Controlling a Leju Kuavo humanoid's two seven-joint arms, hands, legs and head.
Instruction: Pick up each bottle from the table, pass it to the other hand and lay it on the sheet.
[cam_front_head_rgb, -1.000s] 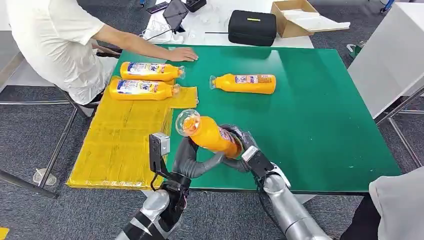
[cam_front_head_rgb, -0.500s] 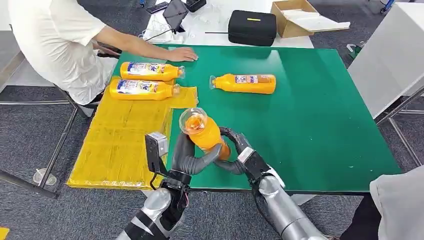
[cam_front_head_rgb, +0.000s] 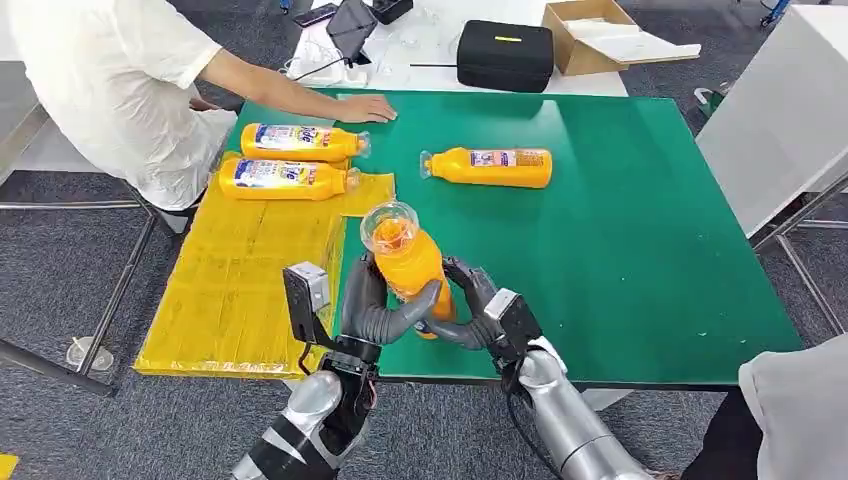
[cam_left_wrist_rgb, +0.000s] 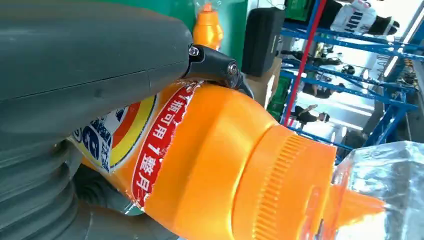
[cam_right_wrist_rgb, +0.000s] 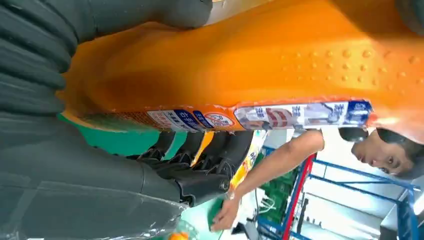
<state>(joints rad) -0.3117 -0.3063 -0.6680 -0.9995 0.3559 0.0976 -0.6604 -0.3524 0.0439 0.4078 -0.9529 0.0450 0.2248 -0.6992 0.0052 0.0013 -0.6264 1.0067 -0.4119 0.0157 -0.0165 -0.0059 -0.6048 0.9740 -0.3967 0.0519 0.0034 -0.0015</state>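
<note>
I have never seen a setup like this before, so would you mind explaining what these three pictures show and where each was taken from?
This is a humanoid robot with two silver arms. The wide picture comes from a camera on its head, looking down at a green table. The two close-ups come from cameras at its wrists, right behind each hand.

Both the left hand and the right hand grip one orange bottle, cap up, as it passes between them. Another bottle lies on the table. Two bottles lie on the yellow sheet. A person sits alongside, one hand flat on the table.
</note>
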